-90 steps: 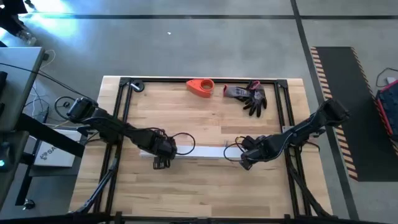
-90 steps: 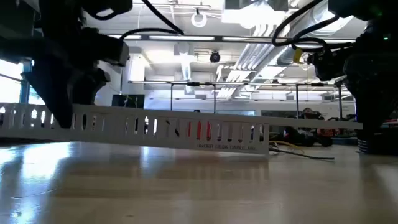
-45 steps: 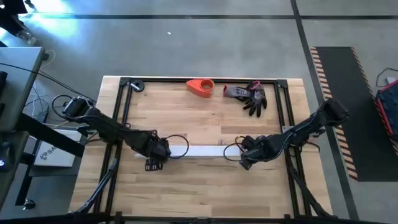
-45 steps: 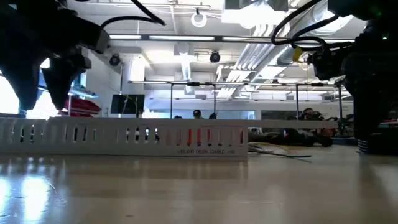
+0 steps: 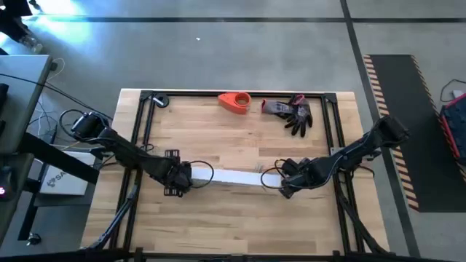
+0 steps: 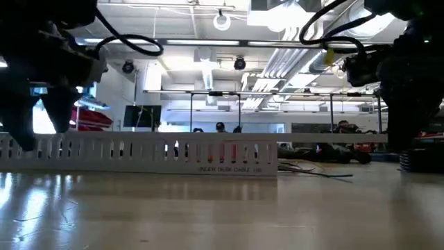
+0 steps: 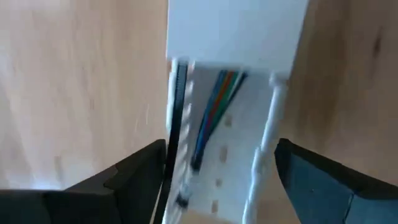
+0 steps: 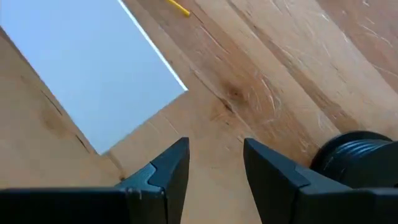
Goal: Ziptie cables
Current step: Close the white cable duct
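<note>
The white slotted channel lies flat on the table between my two grippers. The cables, blue, green, red and one black, run inside it and come out from under its white cover. A dark loop of cable shows at the channel's left end. My left gripper is open at that end, one finger on each side of the channel. My right gripper is open over bare wood by the channel's right end, beside a flat white strip. My left gripper has its two fingers close beside the channel's side walls near its left end, coming along the channel from the table's left. I cannot tell whether they touch the walls. The channel rests on the table.
An orange object and a dark glove lie at the far edge. A black frame runs along the table's left, right and far sides. Thin wires lie on the wood beyond the channel's right end.
My left gripper has gone toward the table's left edge, along the channel to its left end. The channel's left end, held up a second ago, has come down, and the channel now lies level on the table.
</note>
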